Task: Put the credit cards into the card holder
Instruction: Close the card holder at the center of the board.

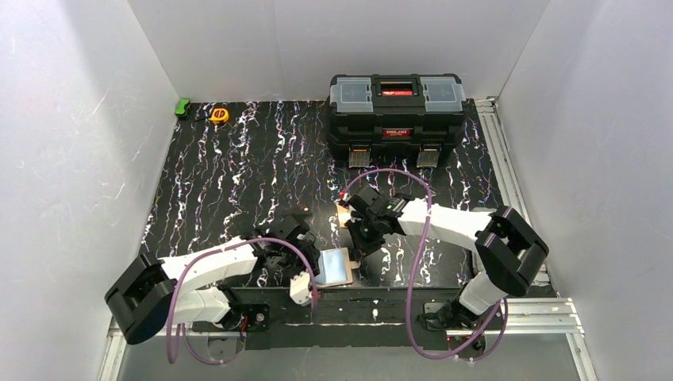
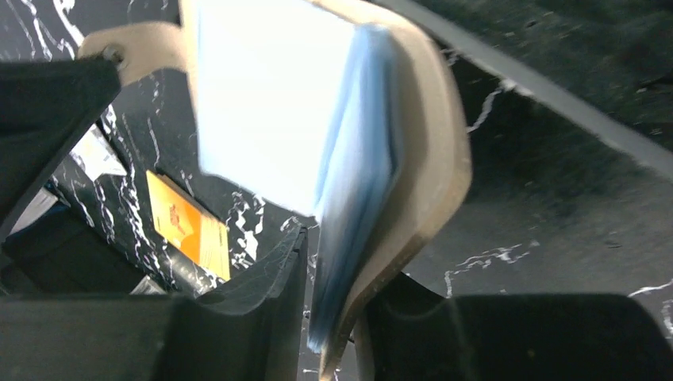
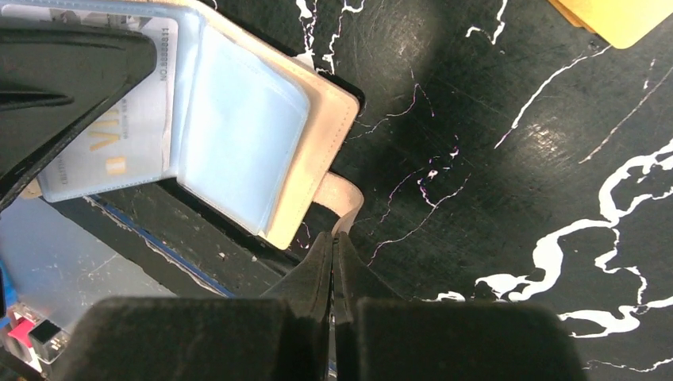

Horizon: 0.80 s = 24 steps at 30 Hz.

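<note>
Right tool (image 3: pixel 333 240), tips together, at the card holder's (image 3: pixel 262 135) snap tab (image 3: pixel 343 202).

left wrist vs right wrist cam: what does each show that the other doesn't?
Left wrist only: the cream-beige folding wallet edge-on and blurred, its lower edge between the left gripper jaws. Right wrist only: a pale printed card tucked in the wallet, and the right gripper jaws closed on the wallet's snap tab. Both: the wallet's pale blue sleeves, and the flat orange card lying on the black white-veined tabletop.
</note>
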{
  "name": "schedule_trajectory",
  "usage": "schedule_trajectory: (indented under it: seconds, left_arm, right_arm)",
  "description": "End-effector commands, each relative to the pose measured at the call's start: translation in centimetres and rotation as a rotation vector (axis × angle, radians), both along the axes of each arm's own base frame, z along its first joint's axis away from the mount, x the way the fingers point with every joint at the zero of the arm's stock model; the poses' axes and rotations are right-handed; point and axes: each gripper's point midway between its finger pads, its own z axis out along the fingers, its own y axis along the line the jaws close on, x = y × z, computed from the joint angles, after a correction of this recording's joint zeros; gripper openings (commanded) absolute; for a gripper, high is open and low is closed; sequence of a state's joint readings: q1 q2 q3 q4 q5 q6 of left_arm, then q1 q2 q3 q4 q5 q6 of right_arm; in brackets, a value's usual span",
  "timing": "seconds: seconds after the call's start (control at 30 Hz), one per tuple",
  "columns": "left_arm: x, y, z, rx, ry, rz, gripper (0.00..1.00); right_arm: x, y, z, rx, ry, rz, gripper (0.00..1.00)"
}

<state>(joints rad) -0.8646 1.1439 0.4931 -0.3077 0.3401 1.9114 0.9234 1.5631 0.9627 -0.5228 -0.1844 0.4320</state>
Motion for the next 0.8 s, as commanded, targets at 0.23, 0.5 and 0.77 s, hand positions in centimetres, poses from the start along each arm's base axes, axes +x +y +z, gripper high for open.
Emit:
schedule_trajectory:
  seconds: [0.23, 0.5, 0.77]
  left_arm:
    - [0.4, -2.4, 2.1, -0.026, 0.048, -0.02, 0.41]
    - [0.8, -4.6, 2.5, -0.106, 0.027, -0.03, 0.53]
    - [3.3, -8.0, 2.8, -0.233, -0.065, -0.013, 0.54]
  right_arm:
    - [1.9, 1.9, 1.1, 0.141, -0.018, -0.005, 0.01]
    - [2.0, 1.9, 1.5, 0.185, -0.005, -0.011, 0.01]
    - [1.8, 1.6, 1.3, 0.208, 0.019, -0.015, 0.01]
